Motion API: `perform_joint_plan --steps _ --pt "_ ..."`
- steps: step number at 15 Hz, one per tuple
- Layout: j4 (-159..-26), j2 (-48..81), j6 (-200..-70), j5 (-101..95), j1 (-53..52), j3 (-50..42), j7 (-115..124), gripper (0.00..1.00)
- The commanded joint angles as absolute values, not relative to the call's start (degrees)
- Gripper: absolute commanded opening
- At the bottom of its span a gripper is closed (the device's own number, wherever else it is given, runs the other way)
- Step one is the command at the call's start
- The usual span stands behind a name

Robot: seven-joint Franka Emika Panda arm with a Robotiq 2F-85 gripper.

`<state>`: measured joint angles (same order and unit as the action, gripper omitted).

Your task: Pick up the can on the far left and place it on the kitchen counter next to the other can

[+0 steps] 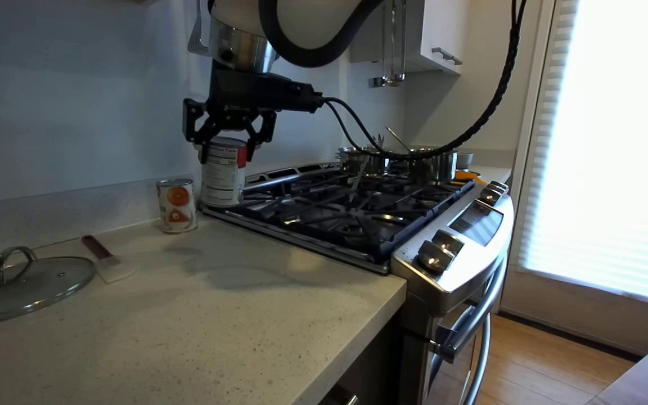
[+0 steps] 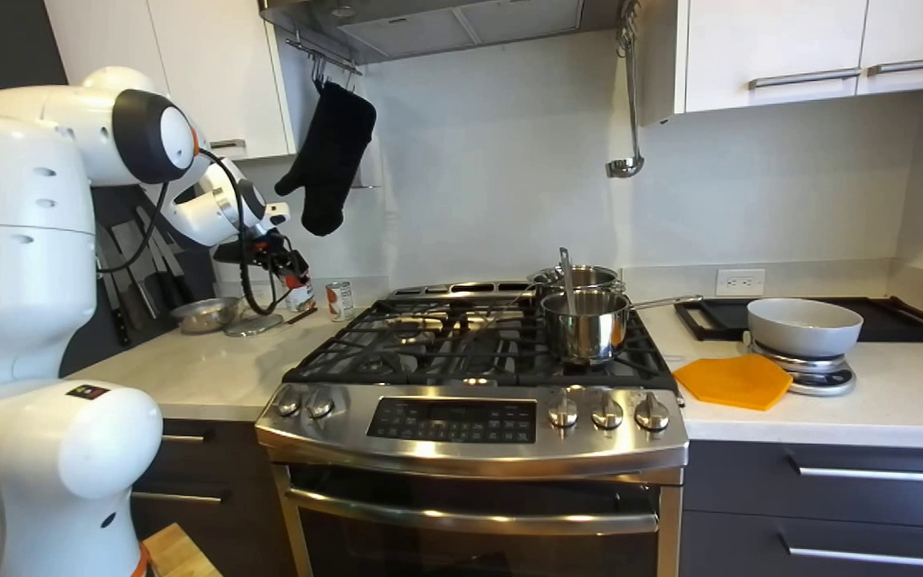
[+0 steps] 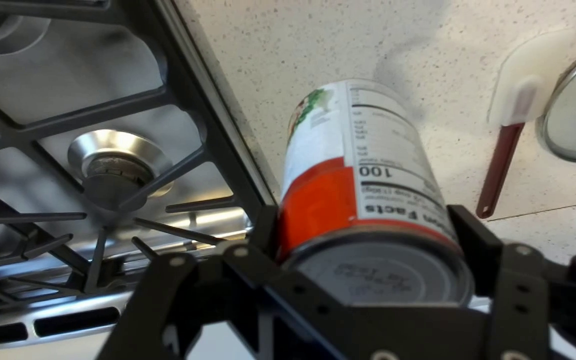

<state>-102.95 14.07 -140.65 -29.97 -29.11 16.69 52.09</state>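
The can (image 1: 223, 177), with a white nutrition label and a red band, hangs upright in my gripper (image 1: 227, 156). Both fingers press its sides near the top rim. In the wrist view the can (image 3: 363, 160) fills the space between the fingers (image 3: 368, 230). It appears raised above the kitchen counter (image 1: 200, 315), close to the stove's edge. In an exterior view the held can (image 2: 299, 296) is partly covered by the gripper (image 2: 295, 271). The other can (image 1: 178, 205), short with orange-red marks, stands upright by the wall and also shows here (image 2: 340, 300). It is not seen in the wrist view.
The gas stove (image 1: 329, 208) with black grates adjoins the counter; pots (image 2: 586, 324) stand on it. A glass lid (image 1: 26, 284) and a spatula with a dark red handle (image 1: 99, 247) lie on the counter. A metal bowl (image 2: 205, 314) stands at the back left.
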Motion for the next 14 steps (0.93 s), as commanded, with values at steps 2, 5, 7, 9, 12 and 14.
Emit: perform_joint_plan --steps 2,5,7,9,12,14 --pt "-98.0 18.1 -138.1 -31.0 -30.0 14.2 51.4 0.58" --pt "-93.9 21.5 -136.9 -30.3 -30.5 12.9 49.4 0.58" --pt "-91.0 23.8 -136.3 -28.7 -30.7 12.6 46.7 0.58" --pt "-88.3 26.0 -135.2 -27.7 -31.1 12.5 44.1 0.58" --pt "-84.5 29.1 -133.9 -25.7 -31.8 12.5 39.4 0.58" --pt "-81.7 31.2 -132.6 -24.6 -32.7 12.2 36.2 0.58"
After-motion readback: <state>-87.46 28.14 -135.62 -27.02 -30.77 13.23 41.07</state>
